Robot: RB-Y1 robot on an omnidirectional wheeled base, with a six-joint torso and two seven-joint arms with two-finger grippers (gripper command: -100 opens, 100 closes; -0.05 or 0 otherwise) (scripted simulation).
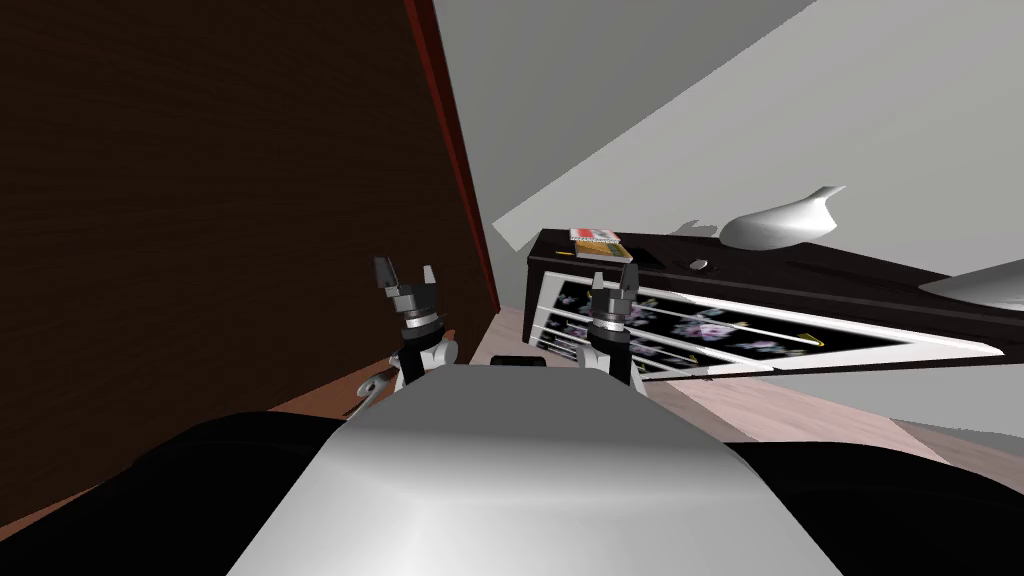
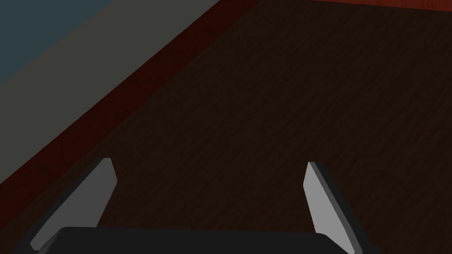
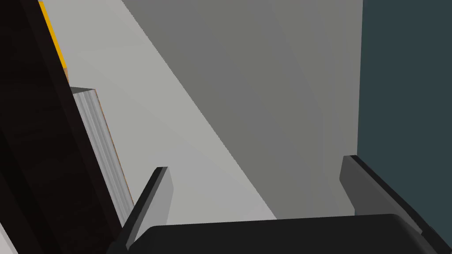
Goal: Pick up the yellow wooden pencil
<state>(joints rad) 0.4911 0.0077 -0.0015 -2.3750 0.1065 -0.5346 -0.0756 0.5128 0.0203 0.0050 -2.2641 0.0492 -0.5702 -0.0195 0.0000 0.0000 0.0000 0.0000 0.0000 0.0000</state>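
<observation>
Thin yellow pencil (image 1: 563,254), lying flat, at dark sideboard (image 1: 770,266) top's end, beside book (image 1: 596,238)

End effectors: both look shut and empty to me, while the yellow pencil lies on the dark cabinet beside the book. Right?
Not shut. The left end effector and the right end effector are both open, with fingers wide apart in each wrist view. The rest holds: they are empty, and the head view shows the pencil on the cabinet beside the book.
</observation>
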